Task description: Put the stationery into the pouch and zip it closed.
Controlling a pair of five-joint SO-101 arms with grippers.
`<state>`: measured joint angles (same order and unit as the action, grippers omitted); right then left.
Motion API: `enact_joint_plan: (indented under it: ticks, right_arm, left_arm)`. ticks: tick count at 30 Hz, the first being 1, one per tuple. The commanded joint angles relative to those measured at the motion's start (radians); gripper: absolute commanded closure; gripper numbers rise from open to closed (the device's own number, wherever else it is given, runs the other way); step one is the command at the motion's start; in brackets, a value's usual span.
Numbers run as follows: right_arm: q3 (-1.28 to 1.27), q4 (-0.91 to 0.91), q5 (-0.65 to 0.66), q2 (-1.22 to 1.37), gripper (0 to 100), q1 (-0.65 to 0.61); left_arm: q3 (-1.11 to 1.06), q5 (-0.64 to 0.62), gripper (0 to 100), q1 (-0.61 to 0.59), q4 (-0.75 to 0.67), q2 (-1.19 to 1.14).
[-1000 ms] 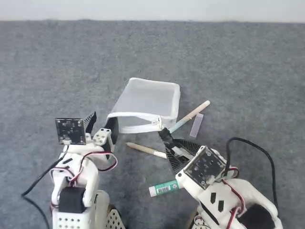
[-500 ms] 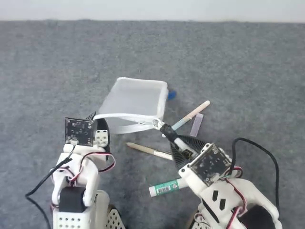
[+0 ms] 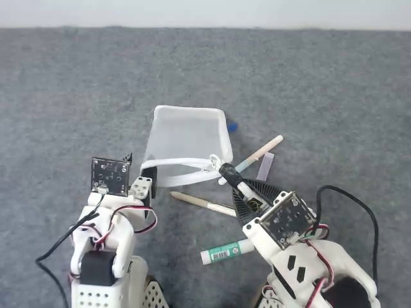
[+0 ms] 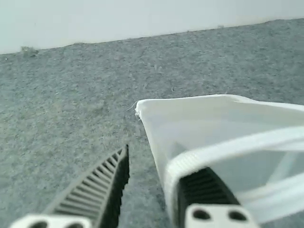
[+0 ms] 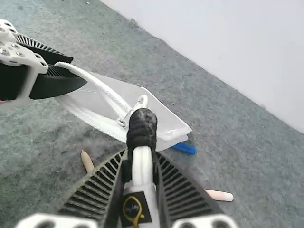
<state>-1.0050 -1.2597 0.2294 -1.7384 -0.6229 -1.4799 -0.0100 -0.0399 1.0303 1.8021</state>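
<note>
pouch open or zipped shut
Open: the pouch mouth gapes wide, its two white rims apart in the high view.

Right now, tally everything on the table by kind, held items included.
Pouch: 1
Pens or similar sticks: 4 (cream pen, tan pen, green pen, capped pen in the right tool)
Purple slip: 1
Blue item: 1
Total: 7

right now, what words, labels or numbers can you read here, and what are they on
Label on the tube: dark print, too small to read.
On the pen: a yellow emblem on a black patch, no legible letters.
On the pouch: no print to be seen.
No text here can be quoted.
</note>
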Motion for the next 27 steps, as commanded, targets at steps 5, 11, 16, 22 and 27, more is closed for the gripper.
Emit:
enact_joint_plan:
  ticks: [5,11,16,22,27]
  right_arm:
    - [0.015,0.021,-0.014,0.001,99.1,0.010]
    - [0.020,0.019,-0.015,0.001,99.1,0.013]
    - [0.020,0.019,-0.015,0.001,99.1,0.016]
    - [0.020,0.021,-0.015,0.001,99.1,0.018]
    - [0.020,0.022,-0.015,0.001,99.1,0.027]
  left_arm:
    - [0.033,-0.005,85,0.011,0.000,0.021]
    - [0.015,-0.003,91,0.020,-0.023,0.021]
    - [0.019,0.023,99,0.029,-0.021,0.021]
    - [0.061,0.015,99,-0.020,0.023,0.021]
    - [0.067,-0.002,99,-0.048,0.023,0.021]
